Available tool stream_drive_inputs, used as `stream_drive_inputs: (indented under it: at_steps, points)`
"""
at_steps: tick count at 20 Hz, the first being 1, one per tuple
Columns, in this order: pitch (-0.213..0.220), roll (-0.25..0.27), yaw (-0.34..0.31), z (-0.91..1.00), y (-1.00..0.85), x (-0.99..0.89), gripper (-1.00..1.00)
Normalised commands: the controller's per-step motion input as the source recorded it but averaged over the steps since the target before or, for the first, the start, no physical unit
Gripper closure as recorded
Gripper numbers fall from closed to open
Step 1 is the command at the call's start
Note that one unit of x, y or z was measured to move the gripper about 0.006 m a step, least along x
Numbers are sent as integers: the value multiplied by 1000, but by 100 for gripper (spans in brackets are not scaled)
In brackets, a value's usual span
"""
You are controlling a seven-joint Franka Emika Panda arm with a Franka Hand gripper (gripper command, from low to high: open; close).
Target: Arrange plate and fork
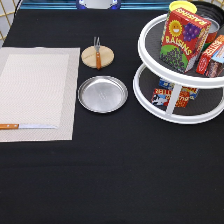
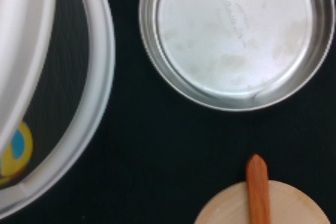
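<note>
the gripper is sitting outside the exterior view, so its state is hidden. the shiny round metal plate is lying on the black table, just beside the woven placemat. the wooden-handled fork is resting across a pale wooden disc above it. a knife, partly cut off, is lying on the placemat. a white two-tier turntable is holding a raisins box.

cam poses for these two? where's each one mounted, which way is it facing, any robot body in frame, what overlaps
Exterior view: fixed off the arm, looking down across the black table at the placemat, knife, plate, fork on the wooden disc, and two-tier turntable. No gripper in frame.
Wrist view: on the hand, looking straight down from close by at the plate, fork handle, disc and turntable rim. No robot body shows.
Shared: plate, fork, disc, turntable rim.
</note>
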Motion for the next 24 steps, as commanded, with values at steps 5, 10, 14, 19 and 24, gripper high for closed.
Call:
stream_drive_inputs:
  at_steps: [5, 10, 14, 19, 24]
  points:
    - [46, -4, -22, 0, 0, 342, -100]
    - [132, 0, -47, 22, 0, 875, -100]
    - [123, 9, -17, 0, -50, 969, -100]
    - [98, 46, -2, -20, -292, 922, -100]
    - [19, 44, 0, -137, -444, 717, -100]
